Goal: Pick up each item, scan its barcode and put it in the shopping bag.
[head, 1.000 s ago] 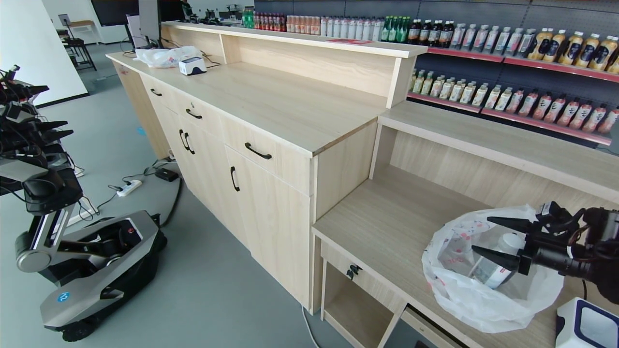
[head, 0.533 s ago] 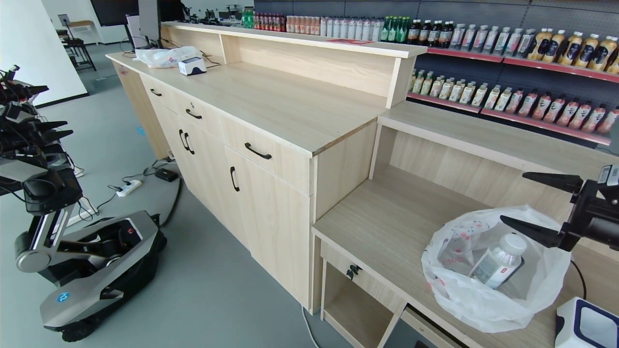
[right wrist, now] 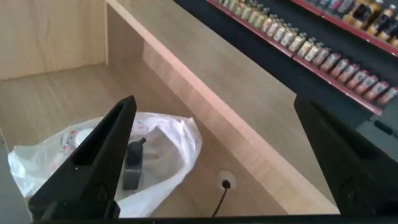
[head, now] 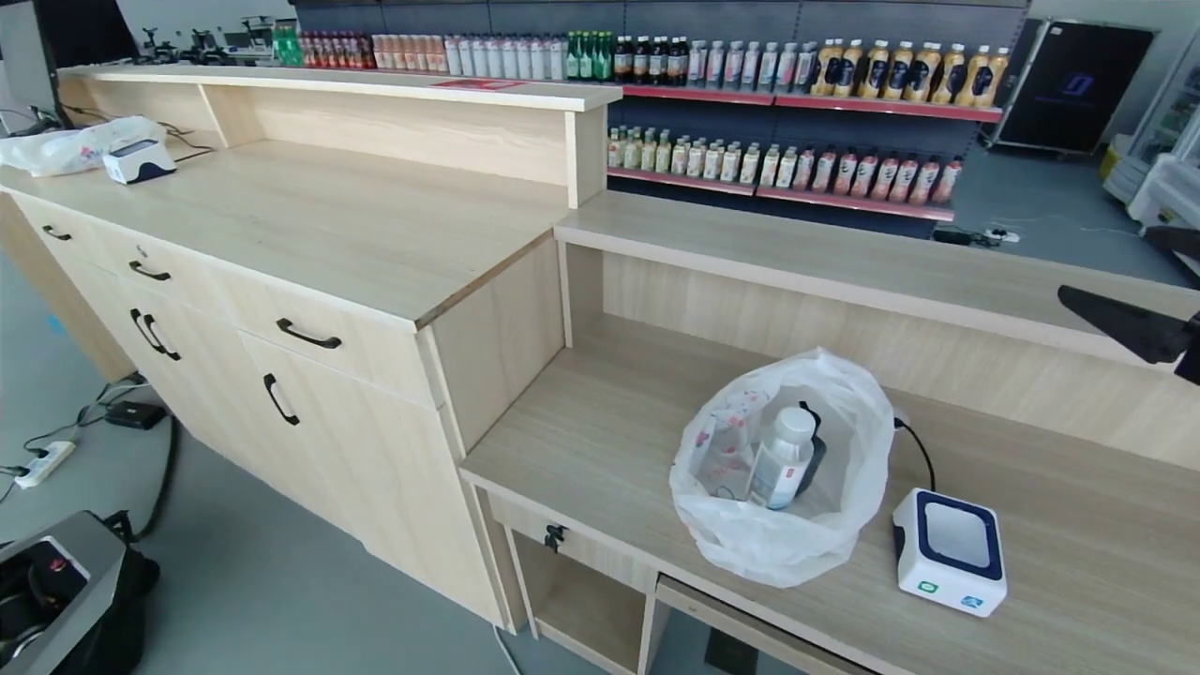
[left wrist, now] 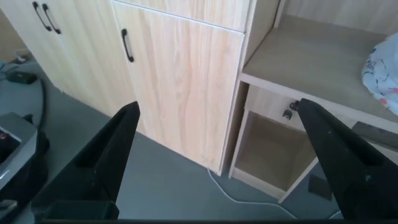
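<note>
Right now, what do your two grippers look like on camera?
They look alike. The left gripper has two plain matte black fingers, broad at the base and tapering to a narrow tip. The right gripper has the same black wedge-shaped fingers, smooth and unmarked.

Bright, even light from overhead fills the shop. The pale wood-grain counter [head: 328,225] shows no hard glare; soft shadow lies beneath its raised ledge and in the open cubby [head: 572,609] under it. The translucent white plastic shopping bag [head: 750,548] casts only a faint shadow. Straight edges bow toward the head view's borders. The black left claw [left wrist: 216,106] and right claw [right wrist: 214,102] read as dark silhouettes.
</note>
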Robot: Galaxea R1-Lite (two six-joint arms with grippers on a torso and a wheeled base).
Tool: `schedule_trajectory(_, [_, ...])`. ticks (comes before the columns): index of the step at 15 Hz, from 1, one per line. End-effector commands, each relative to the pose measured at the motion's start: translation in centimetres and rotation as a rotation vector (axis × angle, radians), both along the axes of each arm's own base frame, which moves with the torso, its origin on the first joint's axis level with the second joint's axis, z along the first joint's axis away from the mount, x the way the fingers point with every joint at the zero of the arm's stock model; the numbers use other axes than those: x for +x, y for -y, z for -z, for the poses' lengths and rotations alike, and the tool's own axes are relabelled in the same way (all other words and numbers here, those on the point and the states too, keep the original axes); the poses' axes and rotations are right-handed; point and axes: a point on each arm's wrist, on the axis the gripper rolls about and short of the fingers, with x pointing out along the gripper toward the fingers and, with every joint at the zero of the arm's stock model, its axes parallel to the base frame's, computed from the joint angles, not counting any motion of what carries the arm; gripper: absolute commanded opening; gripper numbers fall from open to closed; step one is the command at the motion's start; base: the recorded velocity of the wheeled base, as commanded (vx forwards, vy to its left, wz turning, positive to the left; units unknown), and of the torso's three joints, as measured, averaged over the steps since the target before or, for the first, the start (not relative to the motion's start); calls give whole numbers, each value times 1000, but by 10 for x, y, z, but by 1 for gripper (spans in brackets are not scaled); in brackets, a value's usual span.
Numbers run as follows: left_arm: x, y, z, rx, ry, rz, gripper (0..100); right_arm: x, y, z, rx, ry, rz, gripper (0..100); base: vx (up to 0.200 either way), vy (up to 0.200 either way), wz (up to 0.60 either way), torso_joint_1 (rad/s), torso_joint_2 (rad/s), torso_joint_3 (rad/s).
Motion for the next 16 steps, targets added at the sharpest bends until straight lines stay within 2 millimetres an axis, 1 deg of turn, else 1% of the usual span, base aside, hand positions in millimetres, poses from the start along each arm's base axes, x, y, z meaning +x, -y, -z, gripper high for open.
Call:
schedule_trajectory(1, [0, 0, 0, -1, 0, -1, 100, -21, 0, -17, -4, 36, 80, 100, 0, 0, -600, -7, 2, 2])
schedule_trajectory(2, [0, 0, 0, -1, 0, -1, 100, -36, -2, -13, 44, -63, 209, 100, 0, 0, -600, 2, 2, 7])
schedule_trajectory(3, [0, 0, 0, -1, 0, -2, 100, -44, -6, -10, 70, -120, 288, 100, 0, 0, -600, -7, 7, 2])
schedule_trajectory(4, [0, 0, 0, -1, 0, -1, 100, -57, -14, -7, 132, -180, 376, 100, 0, 0, -600, 2, 7, 7])
schedule_trajectory(5, [0, 0, 0, -1, 0, 1, 100, -72, -24, -3, 198, -232, 426, 100, 0, 0, -600, 2, -2, -2])
schedule_trajectory(6, [0, 0, 0, -1, 0, -2, 100, -81, -29, -1, 206, -254, 440, 100, 0, 0, -600, 2, -2, 2])
schedule_trajectory(7, [0, 0, 0, -1, 0, -2, 100, -96, -34, 6, 215, -288, 467, 100, 0, 0, -600, 7, 7, 2])
schedule_trajectory(8, [0, 0, 0, -1, 0, -1, 100, -117, -43, 20, 252, -296, 480, 100, 0, 0, -600, -2, 7, 7])
schedule_trajectory(10, [0, 0, 0, -1, 0, -1, 100, -142, -52, 49, 253, -307, 486, 100, 0, 0, -600, 0, 2, 0])
schedule_trajectory(11, [0, 0, 0, -1, 0, -1, 100, -156, -56, 72, 260, -333, 476, 100, 0, 0, -600, 2, 2, 2])
schedule_trajectory(12, [0, 0, 0, -1, 0, -1, 100, -169, -59, 97, 263, -354, 463, 100, 0, 0, 0, 0, 0, 0])
schedule_trajectory(13, [0, 0, 0, -1, 0, -1, 100, -181, -62, 116, 262, -340, 440, 100, 0, 0, 0, 0, 0, 0])
schedule_trajectory(15, [0, 0, 0, -1, 0, -1, 100, -197, -66, 153, 256, -316, 404, 100, 0, 0, 0, 0, 0, 0])
schedule_trajectory(16, [0, 0, 0, -1, 0, -1, 100, -205, -66, 159, 258, -286, 416, 100, 0, 0, 0, 0, 0, 0])
